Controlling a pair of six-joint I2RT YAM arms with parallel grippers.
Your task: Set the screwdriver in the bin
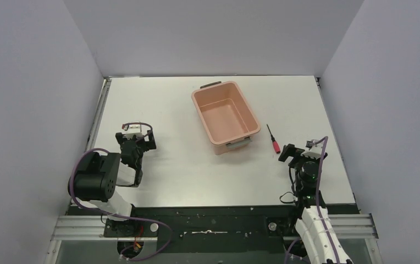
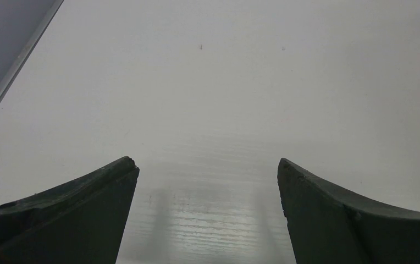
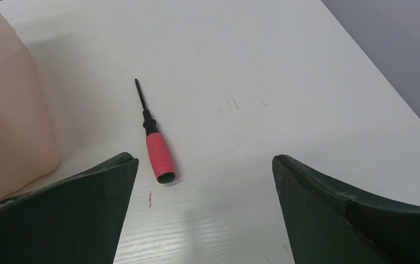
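Observation:
The screwdriver (image 1: 274, 139), small with a red handle and a dark slim shaft, lies flat on the white table just right of the bin. The bin (image 1: 203, 116) is a salmon-pink tub with grey handle clips, empty, at the table's middle back. My right gripper (image 1: 288, 154) is open and empty, just near and right of the screwdriver. In the right wrist view the screwdriver (image 3: 158, 154) lies ahead of my left finger, shaft pointing away, and the bin's wall (image 3: 4, 110) fills the left edge. My left gripper (image 1: 135, 132) is open and empty at the table's left.
The left wrist view shows only bare white table (image 2: 213, 99) between the open fingers (image 2: 76, 209), with the table's metal edge rail (image 2: 10, 71) at the far left. Grey walls enclose the table on three sides.

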